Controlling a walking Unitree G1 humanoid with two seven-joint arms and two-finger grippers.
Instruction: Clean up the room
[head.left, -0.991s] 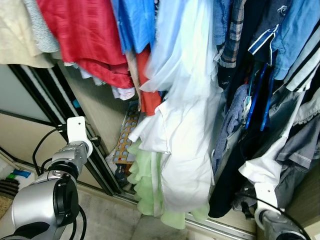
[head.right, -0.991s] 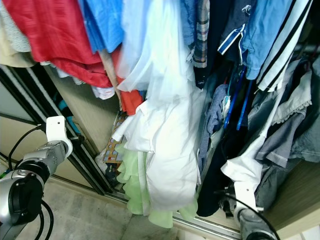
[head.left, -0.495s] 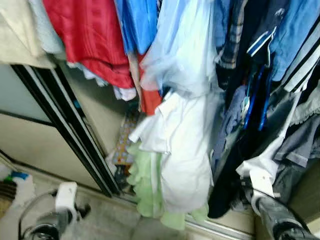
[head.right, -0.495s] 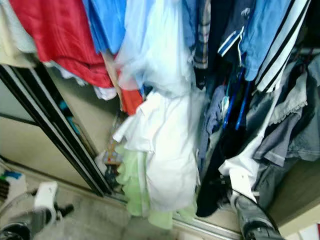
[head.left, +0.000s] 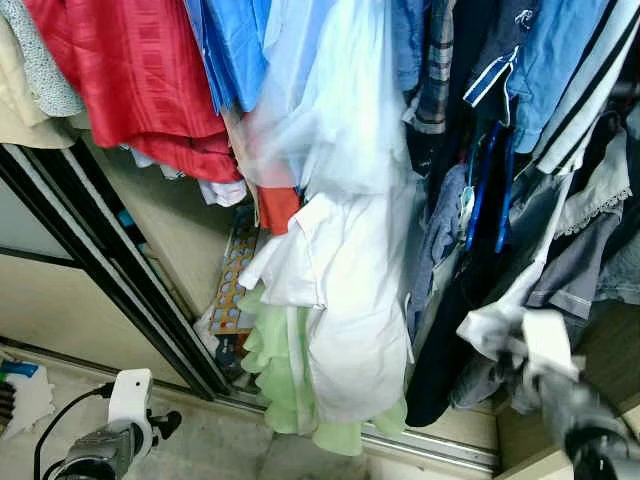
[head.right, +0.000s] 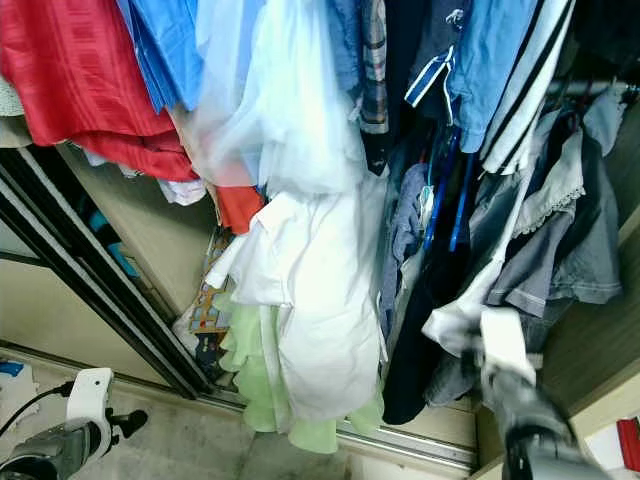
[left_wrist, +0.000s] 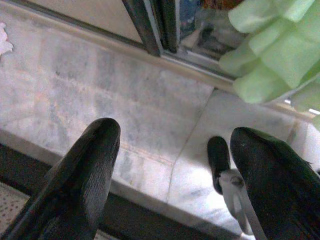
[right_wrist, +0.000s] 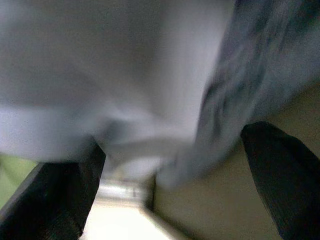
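Closet clothes (head.left: 340, 250) crowd view; right tool (right_wrist: 170, 165) blurred vs fabric.

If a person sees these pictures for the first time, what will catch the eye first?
Probably the crowded wardrobe: a red garment hanging at the upper left, and a white shirt over a pale green dress in the middle. At the lower right, the right gripper is open, close to grey and white cloth.

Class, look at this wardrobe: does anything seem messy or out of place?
Yes. A white shirt sags in a bunch over a green garment, which spills over the door track. The right claw is open at a drooping pale sleeve.
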